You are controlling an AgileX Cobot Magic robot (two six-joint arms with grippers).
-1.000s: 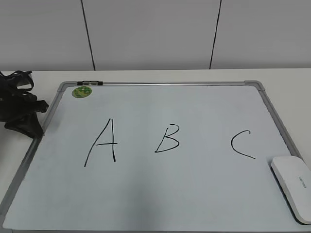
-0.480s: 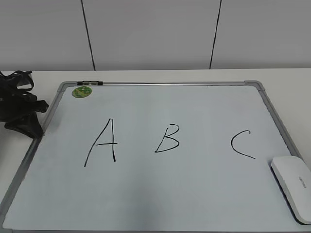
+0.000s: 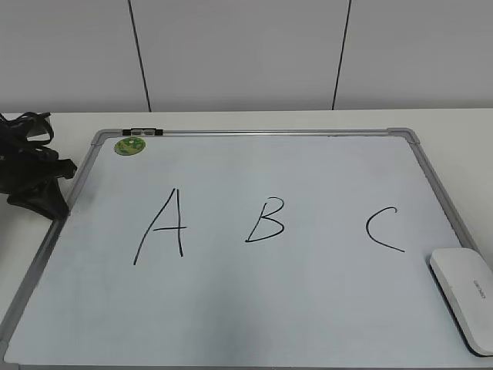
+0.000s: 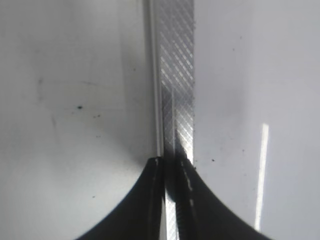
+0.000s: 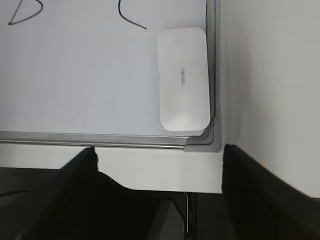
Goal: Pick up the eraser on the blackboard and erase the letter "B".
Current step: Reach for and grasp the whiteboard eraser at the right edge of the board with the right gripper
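The blackboard [image 3: 323, 177] lies flat on the white counter [image 3: 231, 119] and fills most of the exterior frame, with a round green sticker [image 3: 129, 146] in its upper left corner. Across its middle run three black marker letters: the "A" [image 3: 162, 227] at left, the letter "B" [image 3: 266, 220] at centre, and the "C" [image 3: 383, 229] at right. The eraser [image 3: 464, 298] rests on the board in the lower right corner of the frame, just below the "C", against the right frame rail. At the left edge of the frame the left gripper [image 3: 35, 181] sits beside the board's left rail; the left wrist view shows its jaws drawn nearly together over the rail, holding nothing. The right gripper [image 5: 160, 200] appears only at the bottom of the right wrist view, jaws spread wide and empty, below the eraser.
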